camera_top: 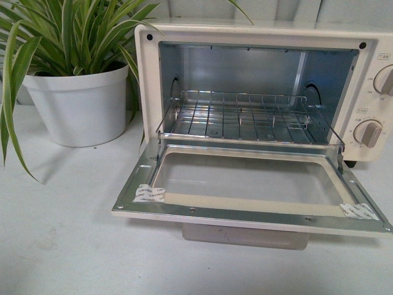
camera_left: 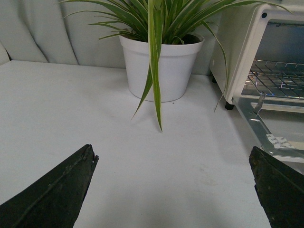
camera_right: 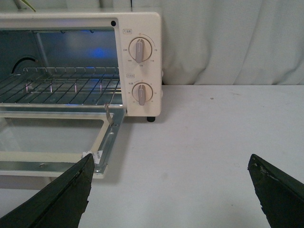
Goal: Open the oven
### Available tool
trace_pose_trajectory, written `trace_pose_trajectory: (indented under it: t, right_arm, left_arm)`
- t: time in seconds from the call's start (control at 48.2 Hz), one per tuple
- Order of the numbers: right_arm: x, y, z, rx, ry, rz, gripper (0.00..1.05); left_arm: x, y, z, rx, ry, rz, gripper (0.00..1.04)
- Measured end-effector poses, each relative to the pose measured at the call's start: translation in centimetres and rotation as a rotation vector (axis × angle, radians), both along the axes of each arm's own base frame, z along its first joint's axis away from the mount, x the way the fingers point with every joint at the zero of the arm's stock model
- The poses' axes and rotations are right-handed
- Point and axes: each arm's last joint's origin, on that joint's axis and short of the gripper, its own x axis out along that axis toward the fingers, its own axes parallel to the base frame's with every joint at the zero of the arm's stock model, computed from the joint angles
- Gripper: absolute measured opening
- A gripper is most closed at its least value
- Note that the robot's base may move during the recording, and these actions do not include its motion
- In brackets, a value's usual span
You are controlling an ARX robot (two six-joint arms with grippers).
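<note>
Oven (camera_top: 258,37) door (camera_top: 252,203) already down flat – task looks done.

Oven sits on the white table (camera_top: 61,246), right of the potted plant (camera_top: 77,92); door hangs fwd toward the robot, long axis running left-right, wire rack (camera_top: 245,117) exposed. Left gripper (camera_left: 173,190) jaws wide apart, empty, oven off to its right past the plant. Right gripper (camera_right: 171,190) also spread, empty, facing the knob (camera_right: 141,93) side, w/ door edge just beside one finger. Right arm prob nearer; no grasp needed.
</note>
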Motion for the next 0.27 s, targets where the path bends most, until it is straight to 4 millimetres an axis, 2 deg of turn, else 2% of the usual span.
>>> trace_pose_trajectory:
  t: [0.27]
  right_arm:
    - [0.0, 0.0, 0.0, 0.0, 0.0, 0.0, 0.95]
  left_arm:
    - [0.0, 0.0, 0.0, 0.0, 0.0, 0.0, 0.98]
